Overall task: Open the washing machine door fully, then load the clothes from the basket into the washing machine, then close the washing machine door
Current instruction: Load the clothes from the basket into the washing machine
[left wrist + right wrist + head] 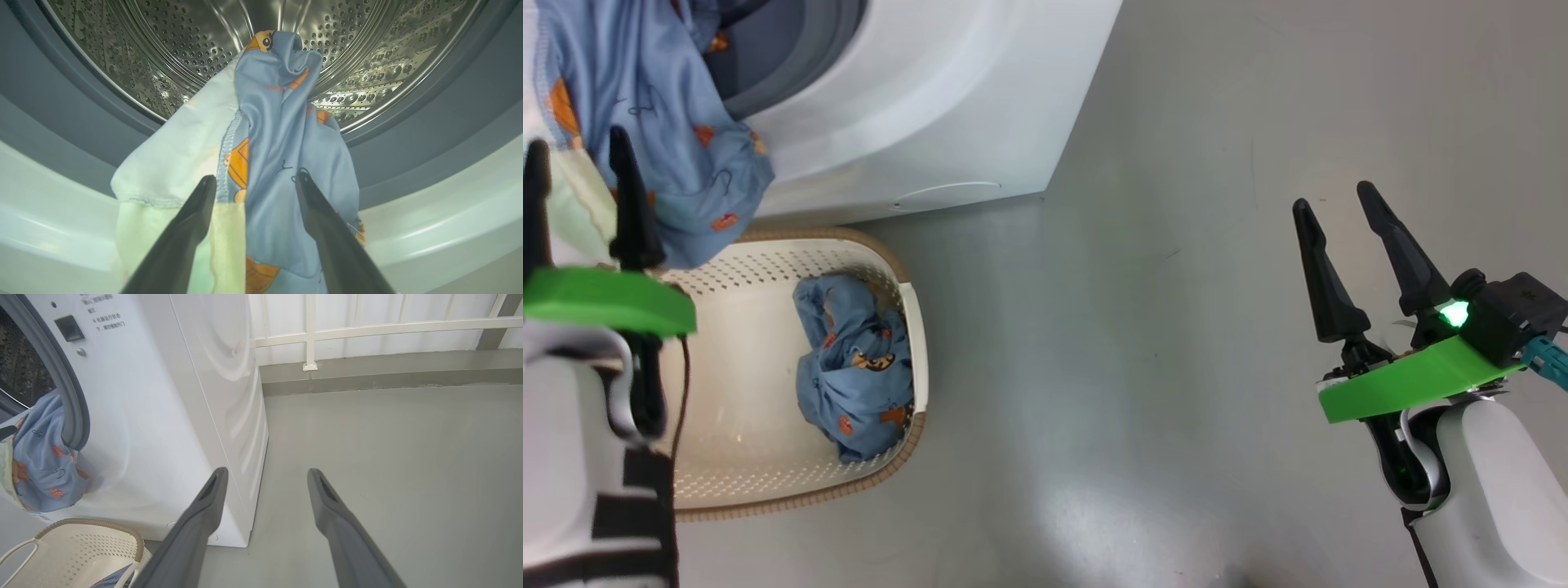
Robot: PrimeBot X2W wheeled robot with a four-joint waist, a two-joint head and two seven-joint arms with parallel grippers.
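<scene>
The white washing machine (931, 98) stands open, its door out of view. A light blue garment (282, 134) with orange figures and a pale lining hangs from the steel drum (163, 49) over the grey seal (61, 102) and the front lip. It also shows in the head view as a garment (662, 122). My left gripper (255, 179) is open just before this cloth, a finger on each side of its hanging fold. More clothes (854, 376) lie bunched in the cream basket (735, 457) below the opening. My right gripper (1335, 200) hangs open over bare floor, far right.
The basket (81, 547) sits against the machine's (163, 416) front, left of a round flap (947, 196). Grey floor (1176, 367) stretches to the right of the machine. A white railing (367, 326) and a low kerb run along the far wall.
</scene>
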